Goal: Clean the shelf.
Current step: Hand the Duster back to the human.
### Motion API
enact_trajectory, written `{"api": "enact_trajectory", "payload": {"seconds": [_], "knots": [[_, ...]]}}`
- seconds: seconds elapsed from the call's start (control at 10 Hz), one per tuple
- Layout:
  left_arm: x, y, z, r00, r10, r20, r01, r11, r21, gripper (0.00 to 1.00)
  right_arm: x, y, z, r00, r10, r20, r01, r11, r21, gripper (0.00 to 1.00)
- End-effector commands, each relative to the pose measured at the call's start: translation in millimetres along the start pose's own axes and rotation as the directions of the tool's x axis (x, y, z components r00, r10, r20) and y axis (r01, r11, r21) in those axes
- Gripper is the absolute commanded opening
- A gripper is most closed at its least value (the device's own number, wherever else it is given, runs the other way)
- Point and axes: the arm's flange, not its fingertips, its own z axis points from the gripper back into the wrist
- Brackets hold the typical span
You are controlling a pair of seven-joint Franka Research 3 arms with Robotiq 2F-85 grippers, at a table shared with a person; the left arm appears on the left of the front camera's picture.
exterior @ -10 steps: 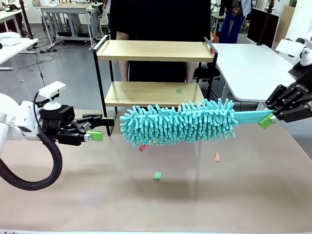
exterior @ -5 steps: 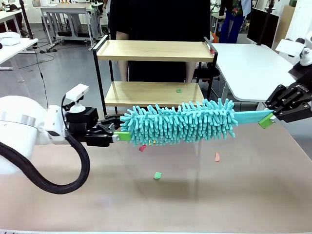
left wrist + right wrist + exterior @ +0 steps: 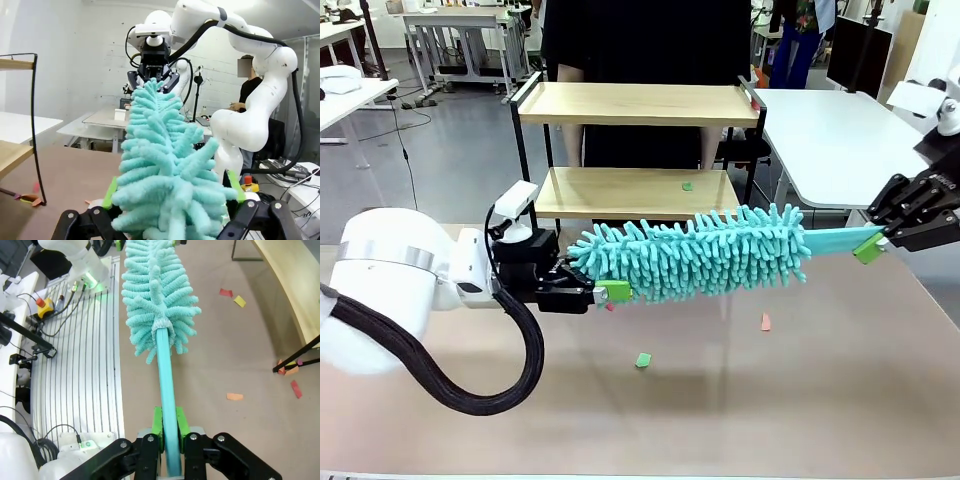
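At the left, the left gripper (image 3: 605, 292) stood with its black, green-padded fingers spread wide at the near-left tip of the fluffy turquoise microfibre duster (image 3: 690, 252); in its wrist view the two green pads flanked the duster's end, one on each side, though whether they pressed into the fibres could not be told. The duster lay level above the beige table (image 3: 820, 400), reaching from that gripper rightward to its flat turquoise handle (image 3: 840, 239). Behind it, at the far middle of the table, stood the small two-tier shelf (image 3: 638, 105) of two light wooden boards in a thin black metal frame, with one small green scrap (image 3: 687, 185) on its lower board. On the table near the duster lay three scraps in the front view: a pink one (image 3: 766, 321), a green one (image 3: 643, 359) and a red one just beside the left gripper. At the right, the right gripper (image 3: 872, 243) was clamped tight on the handle's end.
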Motion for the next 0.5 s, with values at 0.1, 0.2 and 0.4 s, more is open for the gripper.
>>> {"api": "enact_trajectory", "payload": {"seconds": [0.1, 0.2, 0.4], "knots": [[-10.4, -91.6, 6.8, 0.999, -0.024, 0.04, 0.024, 1.0, -0.004, 1.0, 2.2, 1.8, -2.0, 1.0, 0.019, 0.012, -0.019, 1.0, 0.007, 0.13], [-9.4, -90.7, 7.1, 0.999, -0.02, 0.048, 0.02, 1.0, 0.0, 0.46, 2.2, 1.8, -2.0, 1.0, 0.019, 0.012, -0.019, 1.0, 0.007, 0.13], [-7.3, -90.6, 8.9, 0.998, -0.032, 0.057, 0.032, 0.999, 0.001, 0.0, 2.2, 1.8, -2.0, 1.0, 0.019, 0.012, -0.019, 1.0, 0.007, 0.13]]}}
